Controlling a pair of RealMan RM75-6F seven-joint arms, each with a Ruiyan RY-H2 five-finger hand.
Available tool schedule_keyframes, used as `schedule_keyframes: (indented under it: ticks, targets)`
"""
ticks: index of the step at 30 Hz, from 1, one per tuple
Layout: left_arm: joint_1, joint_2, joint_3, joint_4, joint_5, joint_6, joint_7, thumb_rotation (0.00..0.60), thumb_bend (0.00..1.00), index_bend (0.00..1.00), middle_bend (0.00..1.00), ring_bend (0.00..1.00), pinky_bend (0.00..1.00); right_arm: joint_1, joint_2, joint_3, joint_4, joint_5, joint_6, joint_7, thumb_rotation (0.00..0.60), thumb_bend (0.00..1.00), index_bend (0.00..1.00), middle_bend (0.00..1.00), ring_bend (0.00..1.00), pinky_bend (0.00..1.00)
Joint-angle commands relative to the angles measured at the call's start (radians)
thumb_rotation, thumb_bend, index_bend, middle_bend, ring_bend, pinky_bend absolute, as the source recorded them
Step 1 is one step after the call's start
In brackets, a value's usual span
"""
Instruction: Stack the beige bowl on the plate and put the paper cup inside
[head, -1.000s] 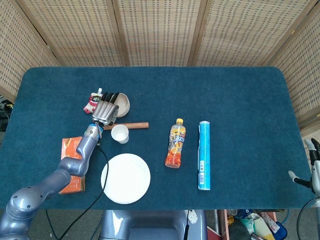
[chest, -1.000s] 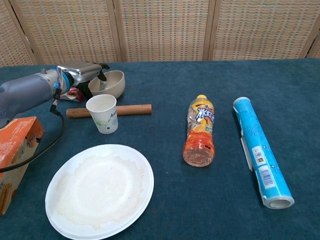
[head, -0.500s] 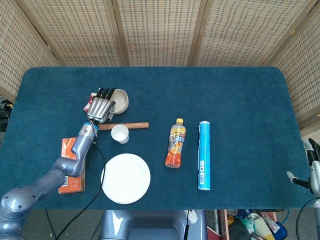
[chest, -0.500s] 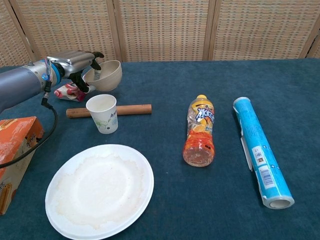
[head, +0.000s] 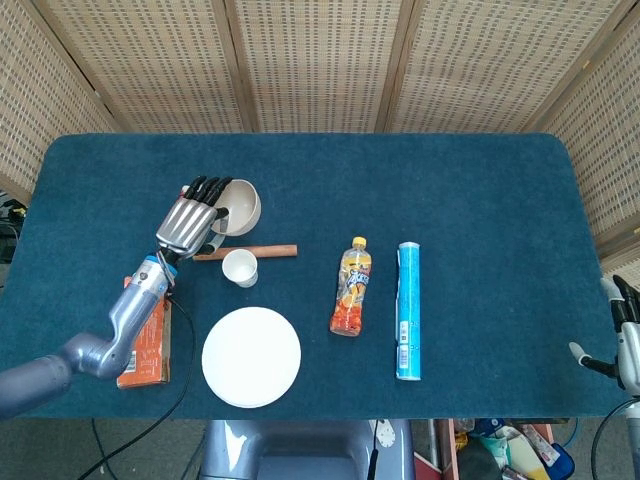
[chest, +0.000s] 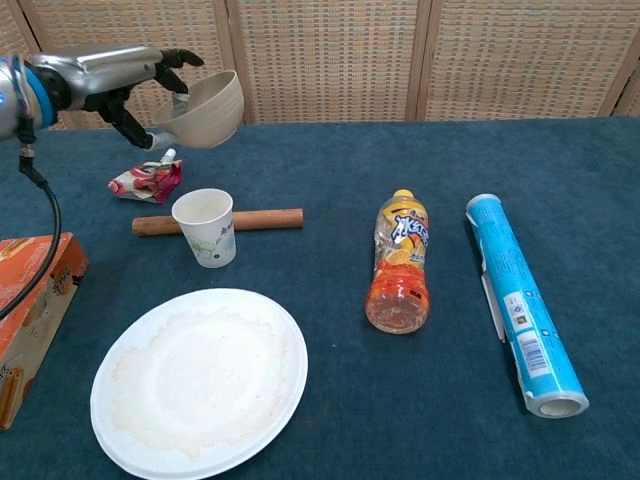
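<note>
Chest view: left hand holds the beige bowl by its rim, fingers hooked over the near-left edge. Bowl is lifted clear of the surface and tilted, at the far left of the scene, above the small red-and-white pouch. Head view agrees: left hand on the bowl, over the far-left part of the blue cloth.

White plate sits bare at near left, well apart from the bowl. Paper cup stands upright between bowl and plate, just in front of the wooden rod, which lies crosswise. Orange carton at the left edge, beside the plate.

Right hand shows only at the far right edge of the head view, off the surface; it holds nothing that can be seen, but whether the fingers are spread or curled cannot be told.

Progress, as judged: bowl grasped and lifted, so the first step is under way but not done. Left: carry the bowl toward the near side, passing the cup, level it and set it on the plate; release; then pick up the cup and place it in the bowl.

Not involved: orange drink bottle and light blue roll, both lying to the right.
</note>
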Motion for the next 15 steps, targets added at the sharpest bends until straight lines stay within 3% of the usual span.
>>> schedule_keyframes:
  ticks: [1,8,15]
  targets:
    - [0.084,0.210,0.028,-0.279,0.040,0.073,0.039,0.600,0.54,0.66,0.00,0.00,0.00,-0.004,0.003,-0.003,-0.010,-0.007,0.011,-0.016,0.600,0.18,0.00,0.00,0.00,0.00]
    - [0.153,0.354,0.093,-0.497,0.136,0.106,0.010,0.600,0.54,0.66,0.00,0.00,0.00,-0.018,0.015,-0.004,-0.036,-0.026,0.047,-0.016,0.600,0.18,0.00,0.00,0.00,0.00]
    - [0.196,0.389,0.175,-0.565,0.255,0.110,-0.002,0.600,0.54,0.66,0.00,0.00,0.00,-0.024,0.023,-0.003,-0.044,-0.035,0.062,-0.009,0.600,0.18,0.00,0.00,0.00,0.00]
